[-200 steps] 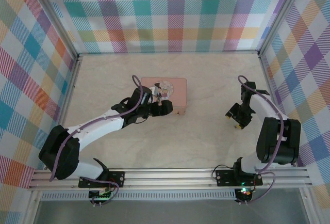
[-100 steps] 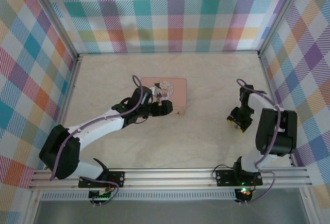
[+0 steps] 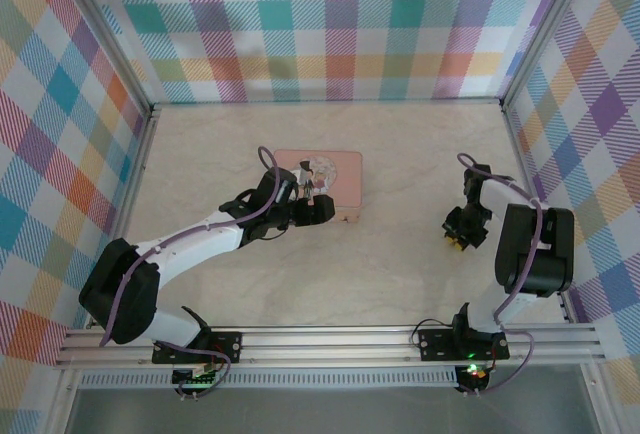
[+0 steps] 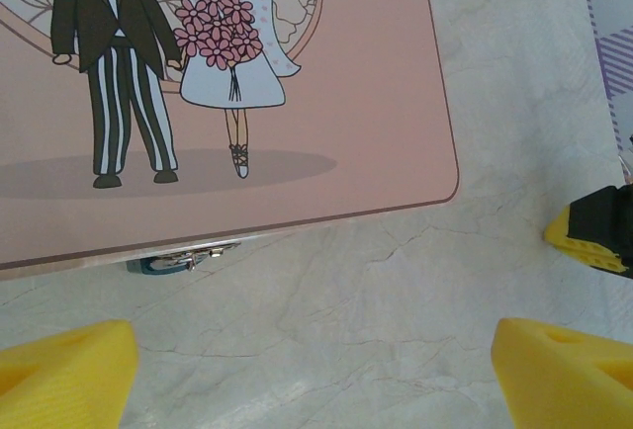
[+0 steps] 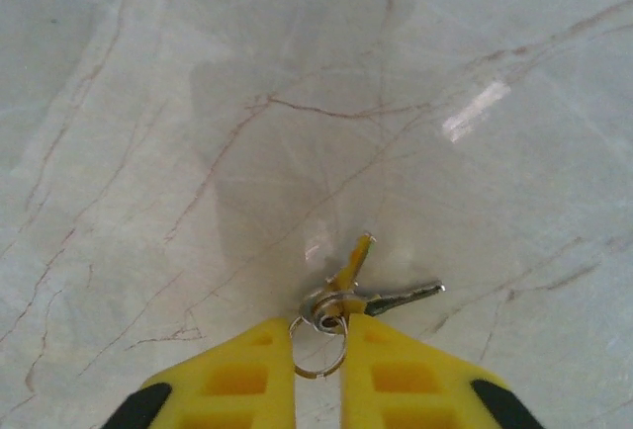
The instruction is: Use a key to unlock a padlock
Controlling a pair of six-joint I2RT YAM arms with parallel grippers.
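Two small keys (image 5: 396, 299) on a ring (image 5: 318, 376) are fanning out over the marbled tabletop (image 5: 198, 103) right at the tips of the right end effector (image 5: 318, 370). Its yellow fingers (image 5: 237, 382) are sitting almost together, and the ring is caught in the narrow gap between them. From above, this end effector (image 3: 457, 236) is hanging low over the right side of the tabletop, well apart from the pink tin (image 3: 340, 169).

The left end effector (image 4: 316, 380) is hovering with its fingers spread wide and gripping nothing — one yellow fingertip (image 4: 59, 370) is showing in each lower corner of the left wrist view. Bare tabletop (image 4: 396, 300) is lying between them, just in front of the tin (image 4: 376, 103) with its cartoon bride and groom on the lid.

The padlock (image 4: 183, 259) — tiny, silvery, with a blue-teal part — is peeking out at the tin's front edge, touching it. From above, the left end effector (image 3: 318, 209) is sitting at the tin's near-left corner.
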